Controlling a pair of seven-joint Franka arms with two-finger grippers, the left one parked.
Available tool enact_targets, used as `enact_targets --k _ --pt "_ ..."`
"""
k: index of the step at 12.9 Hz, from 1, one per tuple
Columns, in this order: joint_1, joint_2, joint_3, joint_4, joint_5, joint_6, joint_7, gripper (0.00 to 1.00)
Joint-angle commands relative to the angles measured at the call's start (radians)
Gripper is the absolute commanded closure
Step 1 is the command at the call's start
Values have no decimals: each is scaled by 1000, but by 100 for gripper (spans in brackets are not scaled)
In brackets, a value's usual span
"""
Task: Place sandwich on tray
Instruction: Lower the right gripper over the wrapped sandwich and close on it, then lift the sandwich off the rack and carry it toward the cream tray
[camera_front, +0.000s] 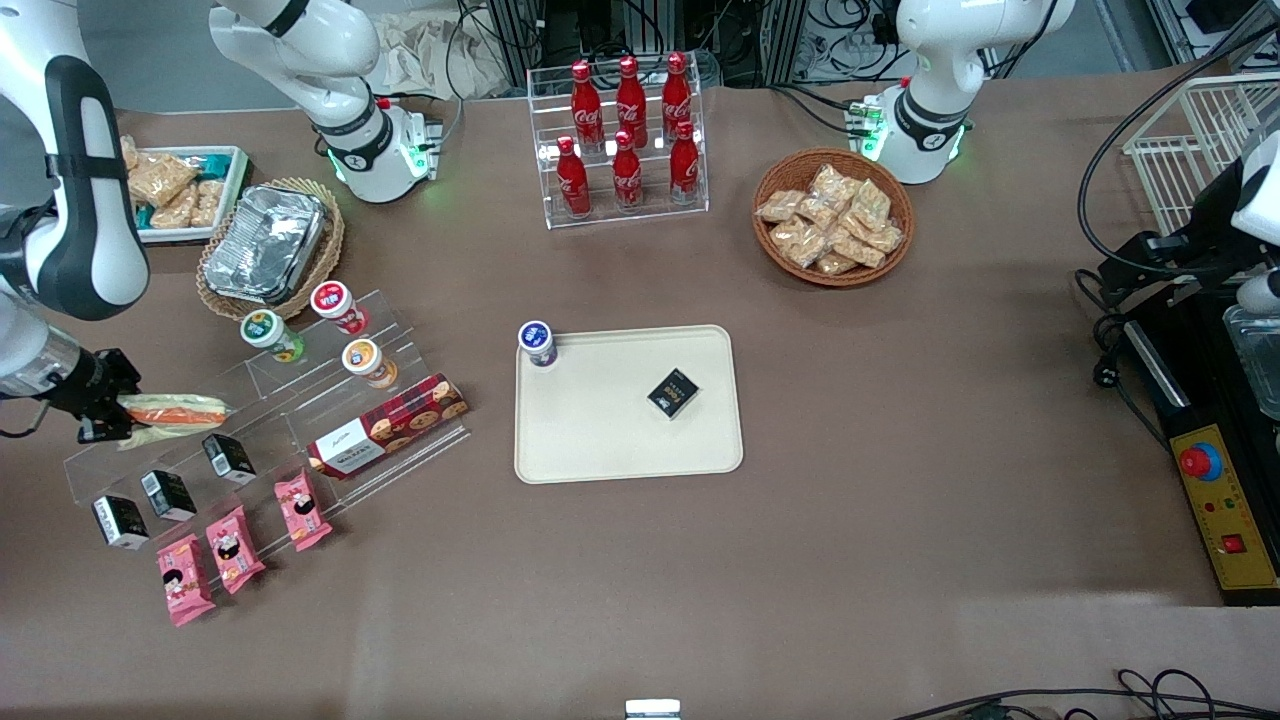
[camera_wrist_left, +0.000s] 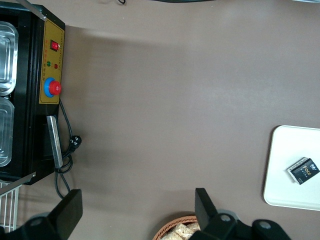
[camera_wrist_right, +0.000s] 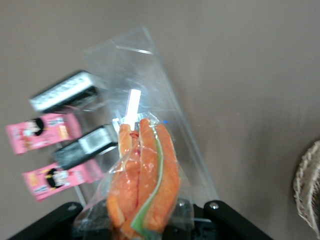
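Sandwich (camera_wrist_right: 145, 192) clamped in gripper (camera_front: 100, 405) above acrylic shelf (camera_front: 270, 410) edge; tray (camera_front: 600, 440) well apart

Even, bright overhead light fills the front view; shadows on the table (camera_front: 900, 500) are soft and short. The foil container (camera_front: 265, 243) and clear rack (camera_front: 280, 420) throw glare. In the right wrist view the gripper (camera_wrist_right: 145, 220) and sandwich (camera_wrist_right: 145, 190) sit very close and look soft, the pink packets (camera_wrist_right: 42, 132) smear with motion blur, and the wrap gleams. The left wrist view is sharp, with a pale sheen across the cloth.
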Motion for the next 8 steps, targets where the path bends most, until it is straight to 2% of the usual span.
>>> enact_targets --k 1,2,3,4,6,8 --pt "-4 -4 9 93 8 -19 -61 86" --pt "-1 0 11 130 45 -26 -96 87" --pt "10 2 15 152 60 -39 -151 98" --pt "28 -1 17 157 62 -55 -239 100" --pt "64 -9 20 177 65 -103 -348 100" --pt "100 0 40 259 67 -222 -434 100"
